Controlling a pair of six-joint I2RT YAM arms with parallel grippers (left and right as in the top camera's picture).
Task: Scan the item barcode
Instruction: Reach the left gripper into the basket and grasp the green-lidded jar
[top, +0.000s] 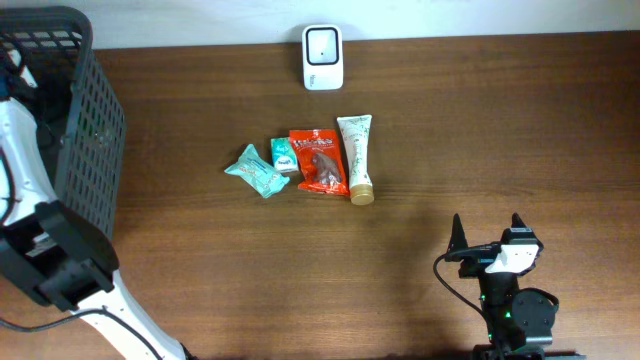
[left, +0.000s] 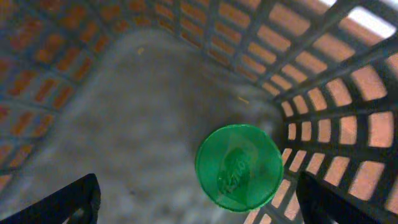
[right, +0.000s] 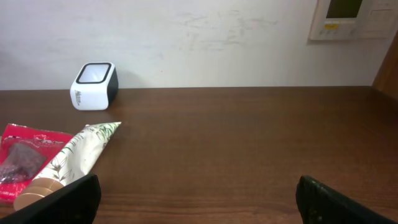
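Observation:
The white barcode scanner (top: 322, 57) stands at the table's far edge. In front of it lie a teal packet (top: 257, 170), a small teal box (top: 284, 154), a red packet (top: 320, 160) and a white tube (top: 357, 155) with a tan cap. My left gripper (left: 198, 186) is open inside the black basket (top: 85, 120), above a round green item (left: 239, 168) that lies on the basket floor and is not held. My right gripper (top: 487, 222) is open and empty near the front right. The right wrist view shows the scanner (right: 93, 85), tube (right: 74, 155) and red packet (right: 25, 155).
The black mesh basket stands at the table's left edge, with my left arm (top: 40, 250) reaching over it. A wall (right: 199, 37) rises behind the table's far edge. Bare wood (top: 500, 120) lies between my right gripper and the items.

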